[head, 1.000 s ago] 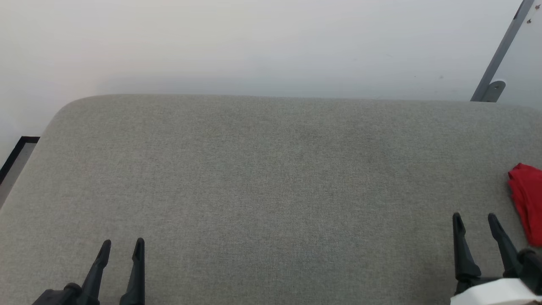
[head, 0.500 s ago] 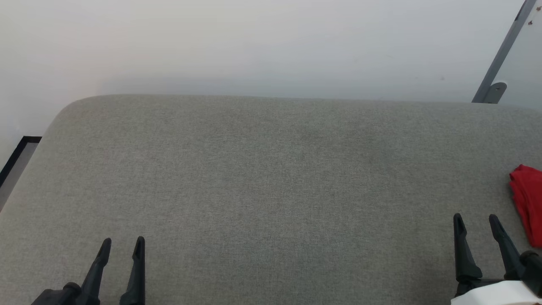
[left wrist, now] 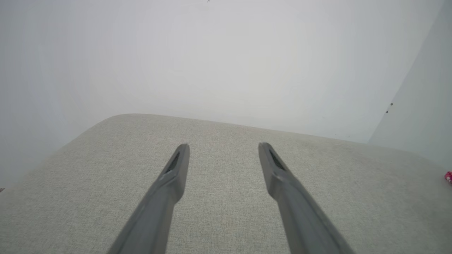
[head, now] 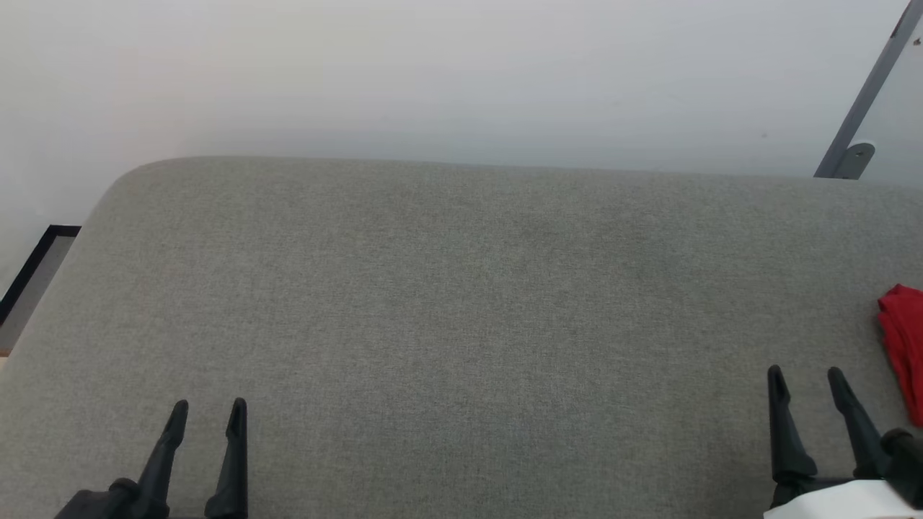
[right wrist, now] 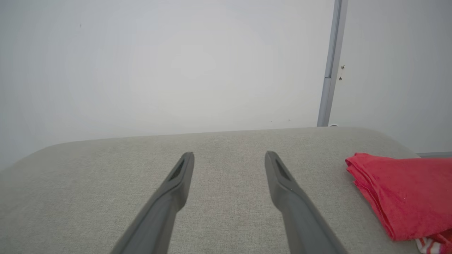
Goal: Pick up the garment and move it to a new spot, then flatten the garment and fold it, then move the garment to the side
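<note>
Gaping, left hand (head: 209,406), right hand (head: 805,372), one garment (head: 905,346)

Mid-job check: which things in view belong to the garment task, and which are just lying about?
Job: red garment, lying folded at the right end of the grey cushion; left pincer and right pincer, both open and empty.
Just there: grey metal post by the white wall; black-edged strip at far left.
</note>
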### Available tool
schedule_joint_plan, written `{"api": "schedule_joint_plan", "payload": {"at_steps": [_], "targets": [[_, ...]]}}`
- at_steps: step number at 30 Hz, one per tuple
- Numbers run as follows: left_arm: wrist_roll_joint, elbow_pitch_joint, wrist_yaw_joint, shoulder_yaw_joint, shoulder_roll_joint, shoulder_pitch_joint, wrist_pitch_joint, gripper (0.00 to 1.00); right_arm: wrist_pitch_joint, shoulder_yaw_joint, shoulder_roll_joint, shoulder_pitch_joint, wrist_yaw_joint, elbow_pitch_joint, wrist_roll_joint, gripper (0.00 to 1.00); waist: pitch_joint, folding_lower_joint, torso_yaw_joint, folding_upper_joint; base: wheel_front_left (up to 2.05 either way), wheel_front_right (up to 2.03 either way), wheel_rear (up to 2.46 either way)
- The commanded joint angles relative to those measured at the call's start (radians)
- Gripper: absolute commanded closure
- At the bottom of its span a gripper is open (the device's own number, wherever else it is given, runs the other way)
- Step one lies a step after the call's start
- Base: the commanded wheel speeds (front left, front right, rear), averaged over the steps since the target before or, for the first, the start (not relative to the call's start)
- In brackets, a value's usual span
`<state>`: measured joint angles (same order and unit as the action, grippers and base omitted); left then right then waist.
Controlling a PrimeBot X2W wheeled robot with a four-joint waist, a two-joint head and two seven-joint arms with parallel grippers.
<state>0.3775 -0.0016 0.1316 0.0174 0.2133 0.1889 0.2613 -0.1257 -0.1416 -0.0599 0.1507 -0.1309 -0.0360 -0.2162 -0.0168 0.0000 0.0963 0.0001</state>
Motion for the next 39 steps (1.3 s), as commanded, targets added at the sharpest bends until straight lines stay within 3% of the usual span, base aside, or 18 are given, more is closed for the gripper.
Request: {"api": "schedule_joint_plan", "payload": {"at_steps": [1, 5, 22, 39], "targets": [[0.001, 0.003, 0.0, 0.001, -0.001, 0.0, 0.0, 1.0, 0.001, 0.001, 0.0, 0.0, 0.0, 0.004, 0.0, 1.0, 0.0, 0.0, 0.0, -0.0001, 0.0, 0.0, 0.0], [0.015, 0.036, 0.0, 0.008, -0.019, 0.003, -0.006, 1.0, 0.006, 0.004, 0.004, 0.004, 0.0, 0.041, -0.016, 1.0, 0.0, 0.0, -0.001, -0.0001, 0.0, 0.0, 0.0], [0.301, 0.084, -0.001, -0.008, -0.038, -0.066, -0.076, 1.0, 0.058, 0.009, 0.005, -0.057, 0.0, 0.093, -0.323, 1.0, 0.003, 0.0, -0.014, -0.0001, 0.0, 0.0, 0.0], [0.518, 0.121, 0.0, -0.025, -0.058, -0.12, -0.133, 1.0, 0.099, 0.013, 0.005, -0.103, 0.0, 0.134, -0.562, 1.0, 0.005, 0.0, -0.026, -0.0001, 0.0, 0.0, 0.0]]}}
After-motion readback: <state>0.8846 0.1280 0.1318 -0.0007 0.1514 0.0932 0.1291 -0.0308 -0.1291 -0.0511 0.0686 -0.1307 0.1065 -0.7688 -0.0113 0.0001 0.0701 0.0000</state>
